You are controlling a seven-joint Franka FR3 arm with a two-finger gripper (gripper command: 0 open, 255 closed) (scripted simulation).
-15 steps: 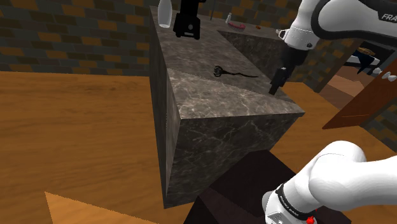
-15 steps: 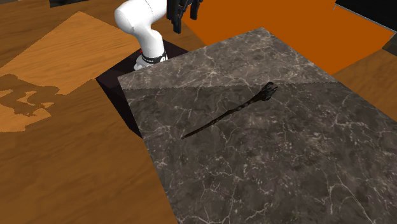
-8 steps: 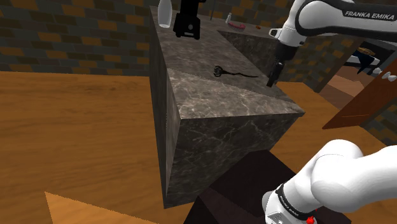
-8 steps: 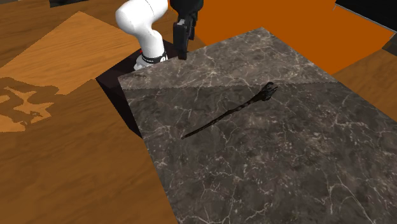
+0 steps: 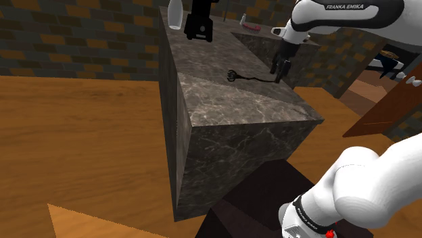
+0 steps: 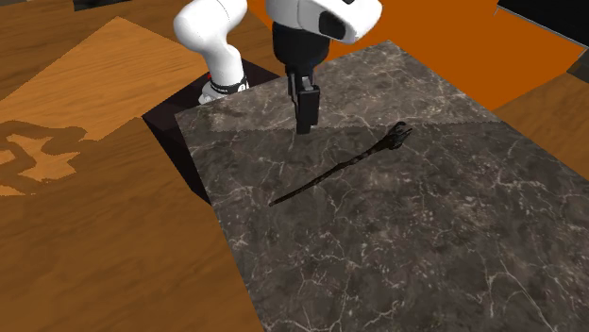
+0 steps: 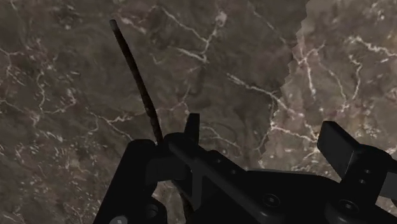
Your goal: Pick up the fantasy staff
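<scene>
Pincer [image 6: 304, 126], open above the worktop [image 6: 444, 255], hangs near the staff [image 6: 332, 175]; we judge an off-centre descent would nudge its thin shaft aside.

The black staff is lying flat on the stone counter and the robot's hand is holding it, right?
Not quite. The staff does lie flat on the stone counter, but the hand is not holding it. The second exterior view shows the hand up above the counter, apart from the staff.

dim light, broad shadow across stone counter top [image 6: 425, 255], jagged-edged in wrist view, blotchy shadow on wood floor [image 6: 94, 255]
</scene>
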